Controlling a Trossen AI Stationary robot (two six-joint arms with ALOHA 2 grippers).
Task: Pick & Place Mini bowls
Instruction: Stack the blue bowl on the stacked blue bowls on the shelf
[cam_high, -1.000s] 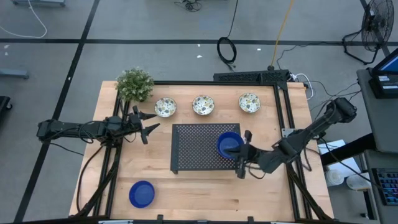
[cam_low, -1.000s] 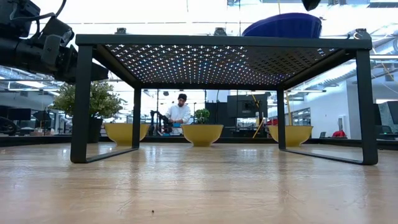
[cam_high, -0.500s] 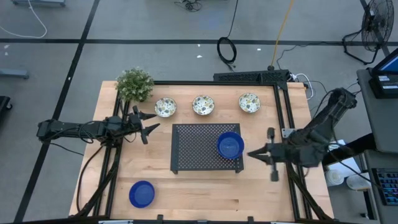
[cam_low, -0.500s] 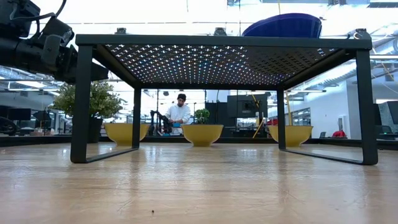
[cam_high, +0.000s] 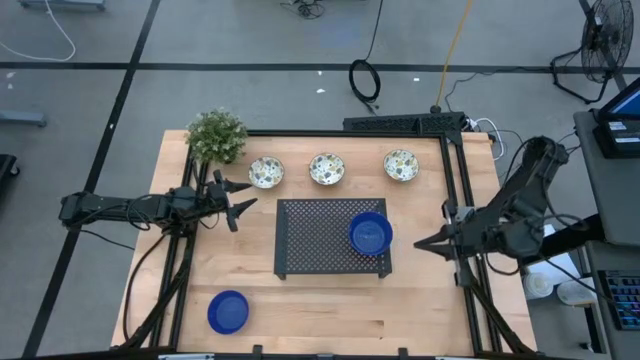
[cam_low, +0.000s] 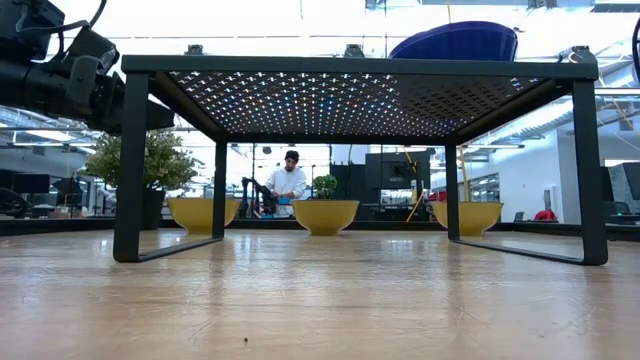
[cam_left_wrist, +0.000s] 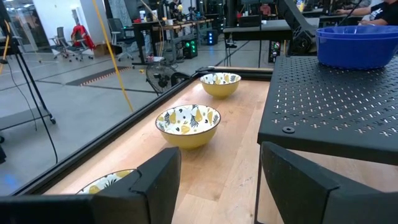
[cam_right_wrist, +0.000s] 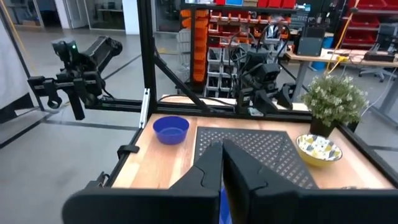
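At the left of the high view the left gripper (cam_high: 238, 200) hangs over the worktop (cam_high: 330, 310) left of centre, its fingers spread apart and holding nothing, pointing toward the black perforated tray (cam_high: 320, 235). Just above it, at the upper left corner of the worktop, stands the small green plant (cam_high: 216, 135). Low in the frame, near the bottom left corner of the worktop, one blue mini bowl (cam_high: 228, 312) sits alone on the wood, well apart from everything else.

Along the upper edge of the worktop three patterned mini bowls stand in a row: the left one (cam_high: 266, 172) beside the plant, the middle one (cam_high: 327, 168), and the right one (cam_high: 401, 165). In the low view they show as yellow-sided bowls beyond the tray's legs.

The tray stands in the middle of the worktop on its legs, and a second blue mini bowl (cam_high: 371, 234) rests on its right part, upright; the low view shows it sitting on top of the tray's deck at the upper right (cam_low: 456, 42).

At the right of the frame the right gripper (cam_high: 424, 243) is over the right side of the worktop, just beyond the tray, pointing left. In the right wrist view its fingers (cam_right_wrist: 205, 177) are pressed together with nothing between them.
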